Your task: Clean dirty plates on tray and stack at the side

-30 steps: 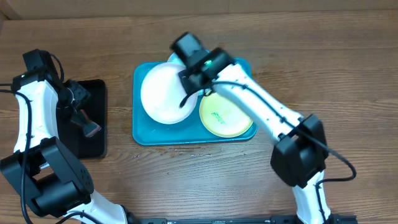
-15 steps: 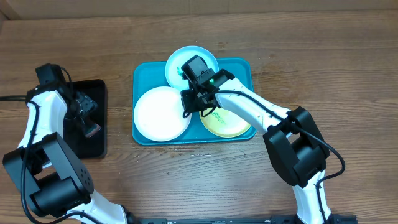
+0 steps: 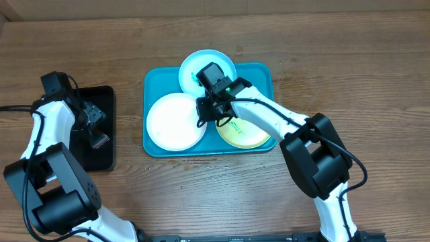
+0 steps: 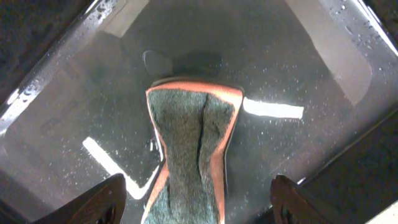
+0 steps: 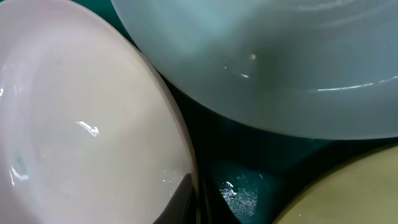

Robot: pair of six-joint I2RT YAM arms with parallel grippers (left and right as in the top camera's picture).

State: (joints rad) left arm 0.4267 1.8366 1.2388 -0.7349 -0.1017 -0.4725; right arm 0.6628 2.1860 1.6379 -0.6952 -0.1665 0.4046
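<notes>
The turquoise tray (image 3: 156,81) holds three plates. The white plate (image 3: 173,122) lies flat at the front left, the pale cyan plate (image 3: 195,66) overhangs the far rim, and the yellow-green plate (image 3: 250,133) with a teal smear is at the front right. My right gripper (image 3: 205,114) is shut on the white plate's right rim. In the right wrist view two dark fingers pinch the rim of the white plate (image 5: 81,124), beside the cyan plate (image 5: 280,56) and the yellow-green plate (image 5: 354,199). My left gripper (image 3: 94,134) is open around a sponge (image 4: 193,143).
A smaller black tray (image 3: 101,158) stands at the left of the wooden table; the green and orange sponge lies in it (image 4: 298,74), wet with droplets. Bare tray floor (image 5: 245,190) shows between the three plates.
One second ago the white plate was held raised and tilted over the tray; it now lies flat at the tray's front left. My left arm shifted slightly over the black tray.
</notes>
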